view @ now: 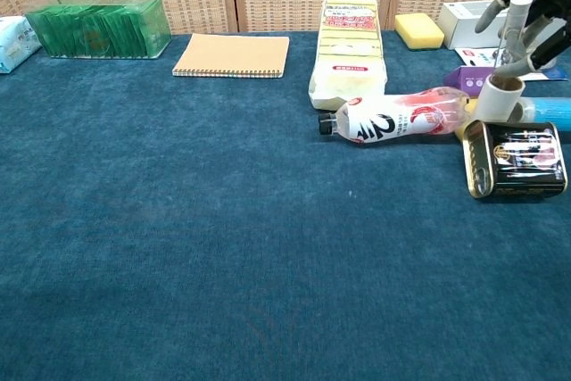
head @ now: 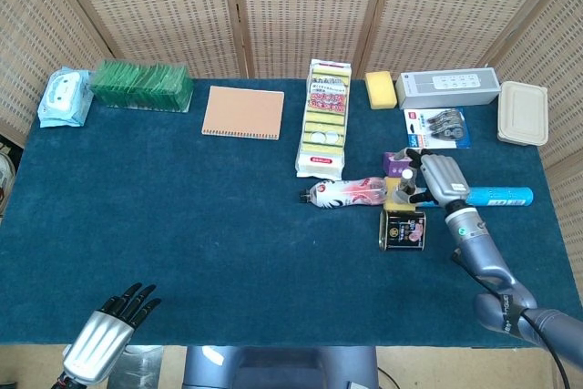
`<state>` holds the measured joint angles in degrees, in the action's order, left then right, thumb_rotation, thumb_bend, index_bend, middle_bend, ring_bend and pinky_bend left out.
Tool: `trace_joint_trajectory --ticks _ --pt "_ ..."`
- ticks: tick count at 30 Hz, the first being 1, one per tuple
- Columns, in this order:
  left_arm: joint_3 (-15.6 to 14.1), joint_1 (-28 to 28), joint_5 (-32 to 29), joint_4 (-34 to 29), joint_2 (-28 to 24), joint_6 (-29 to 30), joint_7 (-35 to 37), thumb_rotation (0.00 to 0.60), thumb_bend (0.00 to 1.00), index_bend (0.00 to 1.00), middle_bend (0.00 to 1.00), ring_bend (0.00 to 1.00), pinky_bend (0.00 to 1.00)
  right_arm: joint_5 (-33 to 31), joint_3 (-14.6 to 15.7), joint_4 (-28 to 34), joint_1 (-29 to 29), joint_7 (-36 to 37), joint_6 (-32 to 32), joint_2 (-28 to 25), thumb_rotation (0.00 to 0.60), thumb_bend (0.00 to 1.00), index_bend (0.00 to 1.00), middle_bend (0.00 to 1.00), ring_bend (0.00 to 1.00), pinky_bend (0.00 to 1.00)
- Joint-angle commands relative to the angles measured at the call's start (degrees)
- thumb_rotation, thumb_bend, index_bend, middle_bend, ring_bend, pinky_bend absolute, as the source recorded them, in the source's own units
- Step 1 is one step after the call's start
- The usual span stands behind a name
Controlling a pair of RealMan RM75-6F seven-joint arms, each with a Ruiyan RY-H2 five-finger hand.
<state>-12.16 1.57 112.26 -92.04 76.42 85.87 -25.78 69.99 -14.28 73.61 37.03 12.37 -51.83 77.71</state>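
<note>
Fingers (head: 415, 181) of the right hand (head: 435, 178) curl loosely downward and apart, holding nothing, poised just above a small upright tube (head: 399, 190) in the head view. The tube stands at the right of the blue cloth (head: 182, 216), wedged in a tight cluster: a pink-and-white bottle (head: 346, 192) lies on its side just left of it, a dark tin (head: 403, 229) lies just near of it, and a blue cylinder (head: 496, 197) lies to its right. That crowding probably explains why the hand comes in high from the side. The left hand (head: 107, 330) hangs far off at the near left edge, fingers straight and slightly apart, holding nothing. Along the far edge lie a wipes packet (head: 64, 96), a green box (head: 141, 85), a tan notebook (head: 243, 112), a long pack of sponges (head: 324, 117), a loose yellow sponge (head: 381, 88), a grey box (head: 447, 87) and a beige lidded container (head: 523, 112).

In the chest view the right hand (view: 528, 17) shows at the upper right edge, its fingers (view: 520, 13) spread and pointing left over the open top of the tube (view: 499, 97) (whether one fingertip touches the rim, I cannot tell). The bottle (view: 397, 117) lies against the tube's left side, cap pointing left, and the tin (view: 519, 159) rests on its side just in front. The left hand is out of this view.
</note>
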Motion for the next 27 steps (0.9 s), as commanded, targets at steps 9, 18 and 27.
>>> trace_joint_trajectory --ticks 9,18,27 --pt "-0.04 0.02 0.12 0.01 -0.03 0.12 0.04 0.6 0.28 0.22 0.18 0.16 0.39 1.83 0.29 -0.8 -0.69 0.91 -2.13 -0.63 0.6 0.25 0.28 0.28 0.24 0.29" --pt "-0.01 -0.03 0.49 0.02 -0.34 0.65 0.48 0.6 0.28 0.22 0.18 0.16 0.39 3.85 0.96 -0.28 -2.16 1.84 -5.05 -1.67 0.6 0.25 0.28 0.28 0.24 0.28" --pt "-0.45 -1.06 2.19 0.18 -1.52 0.8 2.18 0.6 0.28 0.22 0.18 0.16 0.39 6.83 3.33 1.58 -7.57 0.92 -12.55 -5.78 0.6 0.25 0.28 0.28 0.23 0.27"
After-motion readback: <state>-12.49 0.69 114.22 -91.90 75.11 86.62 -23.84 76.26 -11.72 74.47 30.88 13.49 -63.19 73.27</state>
